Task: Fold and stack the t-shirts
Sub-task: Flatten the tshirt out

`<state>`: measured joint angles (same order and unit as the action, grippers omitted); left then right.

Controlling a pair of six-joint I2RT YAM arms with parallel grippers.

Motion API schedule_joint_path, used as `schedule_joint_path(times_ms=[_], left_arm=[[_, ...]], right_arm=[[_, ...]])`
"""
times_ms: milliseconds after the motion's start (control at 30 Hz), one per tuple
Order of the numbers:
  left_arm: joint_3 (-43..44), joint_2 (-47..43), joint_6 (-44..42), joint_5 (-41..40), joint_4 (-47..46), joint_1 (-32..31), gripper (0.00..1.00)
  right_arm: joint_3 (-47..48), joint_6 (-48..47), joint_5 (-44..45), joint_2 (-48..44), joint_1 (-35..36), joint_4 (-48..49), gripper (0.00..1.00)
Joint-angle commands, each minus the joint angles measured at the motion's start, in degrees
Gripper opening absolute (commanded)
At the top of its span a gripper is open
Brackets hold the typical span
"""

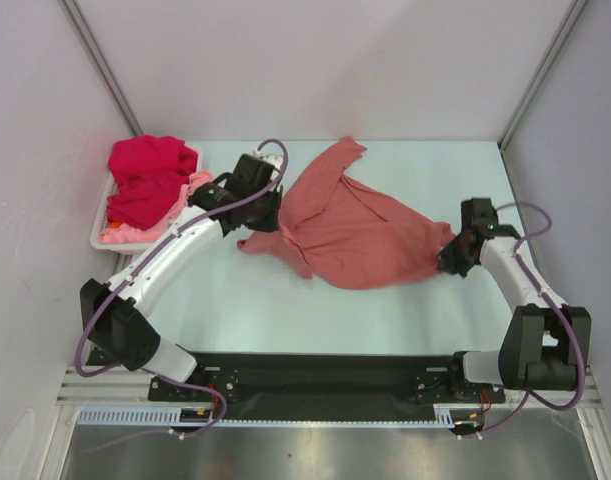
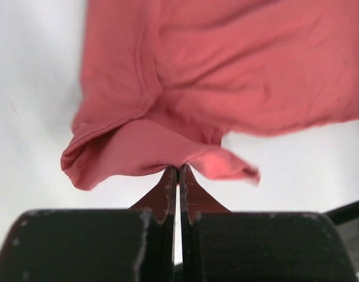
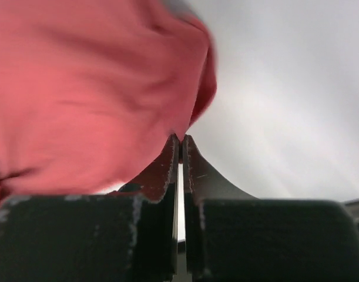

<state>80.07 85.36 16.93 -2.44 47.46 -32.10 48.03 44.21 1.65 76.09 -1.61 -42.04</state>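
A dusty salmon-red t-shirt hangs stretched between my two grippers over the middle of the table, one part trailing toward the back. My left gripper is shut on its left edge; in the left wrist view the fingertips pinch the hem of the shirt. My right gripper is shut on its right corner; in the right wrist view the cloth is pinched at the tips. A bright crimson t-shirt and a light pink t-shirt lie crumpled at the left.
A white plastic basket at the table's left edge holds the crimson and pink shirts. Walls enclose the table on the left, back and right. The arm bases stand along the near edge.
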Motion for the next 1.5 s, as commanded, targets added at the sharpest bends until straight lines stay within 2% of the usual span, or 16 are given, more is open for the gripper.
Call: schedule_joint_path(times_ms=[0, 200, 400, 467, 600, 733, 933, 1100, 1300, 1467], left_arm=[[9.37, -4.24, -2.69, -5.73, -2.55, 0.28, 0.00], [22.72, -5.29, -5.32, -9.87, -3.43, 0.28, 0.00], [39.07, -7.13, -6.65, -7.76, -3.87, 0.19, 0.00], [40.86, -10.81, -6.12, -7.32, -6.40, 0.28, 0.00], [38.67, -20.92, -6.55, -5.21, -14.93, 0.19, 0.00], [40.59, -28.40, -7.26, -4.42, -18.37, 0.19, 0.00], [42.80, -31.49, -4.63, -2.05, -20.12, 0.19, 0.00], [39.65, -26.66, -6.29, -4.76, -20.83, 0.28, 0.00], [34.45, -14.45, -10.33, -9.77, -24.96, 0.63, 0.00], [39.36, 5.04, -8.06, -3.47, -27.60, 8.27, 0.00]], right_arm=[[11.98, -6.67, 5.11, -4.37, 1.34, -3.74, 0.00], [30.96, -10.97, 5.56, -7.62, 1.43, -8.40, 0.00], [50.54, -13.79, 4.60, -11.04, 1.43, -11.39, 0.00], [53.64, -15.20, 4.07, -12.98, 1.43, -11.75, 0.00], [58.92, -16.87, 3.10, -19.65, 1.43, -11.84, 0.00], [63.57, -17.66, 0.64, -26.77, 1.43, -11.57, 0.00], [66.49, -16.43, -0.33, -29.16, 1.17, -13.06, 0.00], [62.56, -15.47, 0.81, -27.76, 1.08, -11.14, 0.00], [49.54, -13.62, 5.29, -24.96, 1.08, -3.50, 0.00], [40.31, -13.79, 9.50, -16.61, 0.73, 6.70, 0.00]])
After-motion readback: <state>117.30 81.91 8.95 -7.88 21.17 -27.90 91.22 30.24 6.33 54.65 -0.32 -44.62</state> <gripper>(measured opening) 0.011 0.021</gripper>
